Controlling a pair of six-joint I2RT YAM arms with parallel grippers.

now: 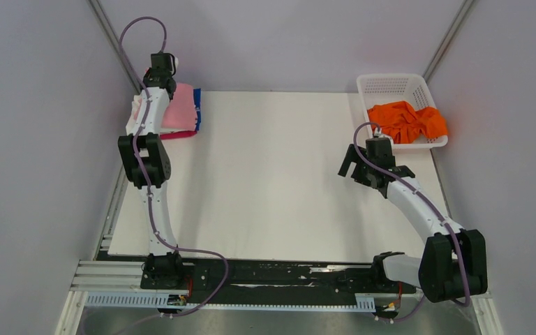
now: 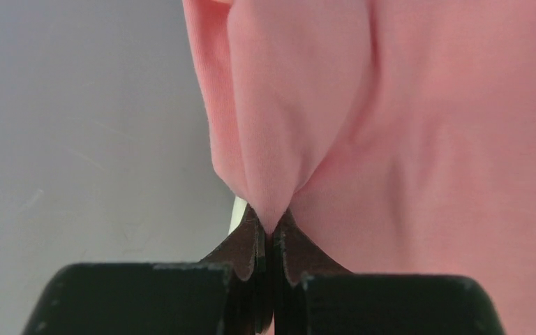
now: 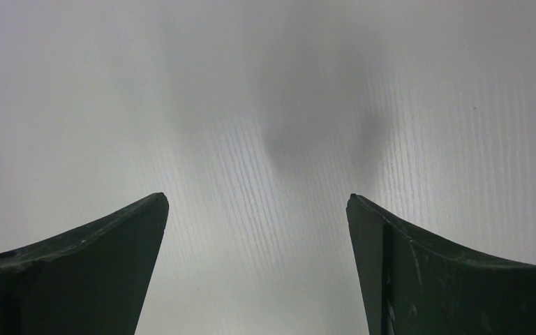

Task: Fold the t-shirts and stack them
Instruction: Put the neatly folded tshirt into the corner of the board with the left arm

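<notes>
Stack of shirts (image 1: pixel 181 106) at upper left partly hidden behind the left arm (image 1: pixel 151 113), light pink shirt (image 2: pixel 426 139) cut off by top and right frame edges, white sliver (image 2: pixel 237 213) at lower centre too small to identify.

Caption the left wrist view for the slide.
Left gripper shut on a pinched fold of the light pink t-shirt.

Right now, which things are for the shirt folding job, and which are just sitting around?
For the job:
- light pink t-shirt, pinched in the left tool
- blue t-shirt and magenta t-shirt, edges showing under the pink one
- orange t-shirt, crumpled
- right tool, open and empty

Just sitting around:
- white basket, holding the orange one
- table
</notes>
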